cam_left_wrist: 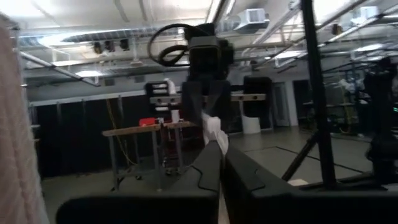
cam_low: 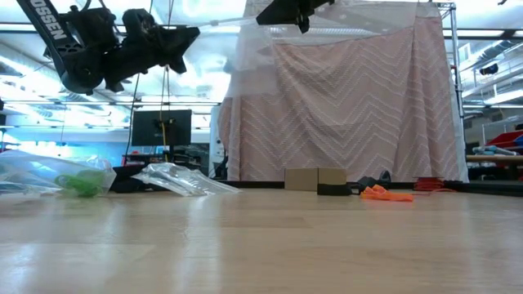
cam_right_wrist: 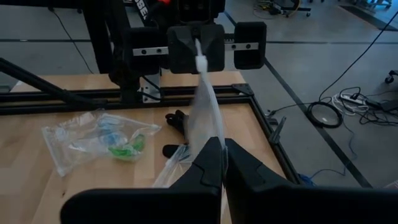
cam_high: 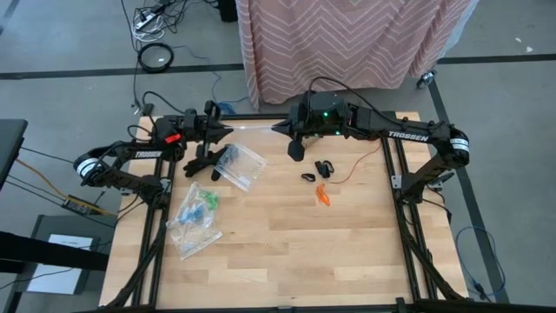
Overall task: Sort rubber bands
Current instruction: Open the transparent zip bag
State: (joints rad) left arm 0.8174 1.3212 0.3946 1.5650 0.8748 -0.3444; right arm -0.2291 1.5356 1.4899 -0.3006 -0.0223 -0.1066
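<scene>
Both the left gripper (cam_high: 228,130) and the right gripper (cam_high: 276,128) are closed on opposite ends of one clear zip bag (cam_right_wrist: 203,118), stretched between them above the table (cam_high: 287,252) (contents indiscernible). Another bag holds green and blue rubber bands (cam_right_wrist: 124,148); black (cam_high: 320,169) and orange ones (cam_high: 322,196) lie loose.

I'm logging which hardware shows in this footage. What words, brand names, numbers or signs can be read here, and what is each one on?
"TROSSEN": white letters on the right arm, high view.
"OSSEN": the end of the same brand name, cut off by the picture's edge, on the arm at the low view's top left.
White letters on the arm facing the right wrist camera: cut off, not readable.
No numbers or signs can be read.
</scene>
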